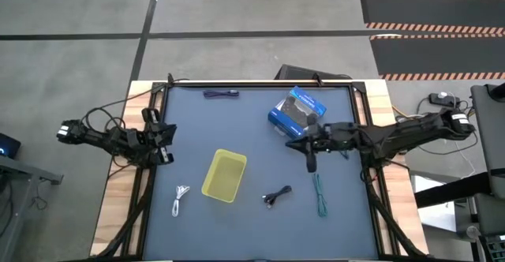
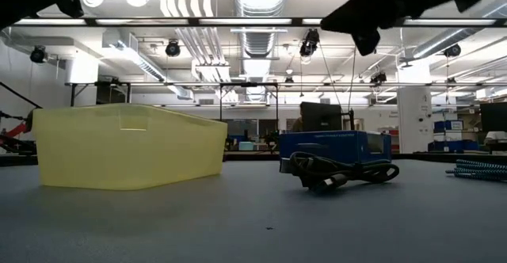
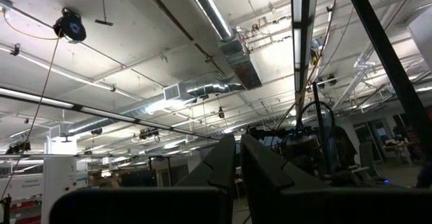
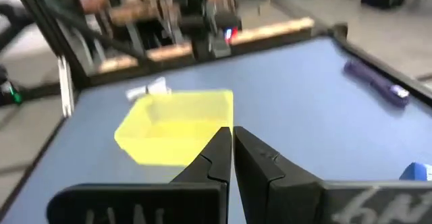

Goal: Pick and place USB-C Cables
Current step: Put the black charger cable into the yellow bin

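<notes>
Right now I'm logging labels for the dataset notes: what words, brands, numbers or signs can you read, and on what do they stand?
None can be read.
Blue and black retail box: print shows on its face and along its side in the low view, too small and blurred to read.
Yellow tray: no marking visible.
White cable, black cable, teal-green cable, dark purple cable: no text visible.
</notes>
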Controlling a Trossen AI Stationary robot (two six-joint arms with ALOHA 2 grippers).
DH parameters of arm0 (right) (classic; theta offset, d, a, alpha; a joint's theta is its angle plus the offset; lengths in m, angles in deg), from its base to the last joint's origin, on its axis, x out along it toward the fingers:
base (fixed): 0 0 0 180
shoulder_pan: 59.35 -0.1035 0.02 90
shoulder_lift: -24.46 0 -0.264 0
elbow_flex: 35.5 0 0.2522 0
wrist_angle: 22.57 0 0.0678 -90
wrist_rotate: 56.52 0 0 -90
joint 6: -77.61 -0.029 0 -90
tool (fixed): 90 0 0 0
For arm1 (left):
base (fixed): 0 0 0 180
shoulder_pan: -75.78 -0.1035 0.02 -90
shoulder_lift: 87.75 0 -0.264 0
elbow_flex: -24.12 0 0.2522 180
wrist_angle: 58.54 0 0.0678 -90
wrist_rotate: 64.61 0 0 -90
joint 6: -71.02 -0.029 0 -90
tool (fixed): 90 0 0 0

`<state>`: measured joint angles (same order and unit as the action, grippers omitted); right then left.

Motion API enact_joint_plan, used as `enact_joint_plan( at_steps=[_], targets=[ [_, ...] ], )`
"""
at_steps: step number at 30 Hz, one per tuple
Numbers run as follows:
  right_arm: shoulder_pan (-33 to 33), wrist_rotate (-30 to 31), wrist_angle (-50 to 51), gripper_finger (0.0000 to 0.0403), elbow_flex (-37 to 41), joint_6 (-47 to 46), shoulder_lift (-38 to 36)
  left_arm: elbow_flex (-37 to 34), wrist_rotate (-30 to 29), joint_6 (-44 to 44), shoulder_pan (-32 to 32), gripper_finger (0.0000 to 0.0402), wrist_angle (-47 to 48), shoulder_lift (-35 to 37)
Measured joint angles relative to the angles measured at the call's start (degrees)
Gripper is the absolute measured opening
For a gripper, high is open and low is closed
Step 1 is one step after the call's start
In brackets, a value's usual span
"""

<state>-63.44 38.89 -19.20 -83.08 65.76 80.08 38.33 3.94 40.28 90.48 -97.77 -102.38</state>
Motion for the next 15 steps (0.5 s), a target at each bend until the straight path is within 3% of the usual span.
enact_joint_plan(
  at_steps=[15],
  targets=[
    [-11.01,0.14,35.20,0.0009,-25.12,2.24,18.80,-0.11,-0.04,0.09,0.00,0.0008,0.00,0.03]
  ],
)
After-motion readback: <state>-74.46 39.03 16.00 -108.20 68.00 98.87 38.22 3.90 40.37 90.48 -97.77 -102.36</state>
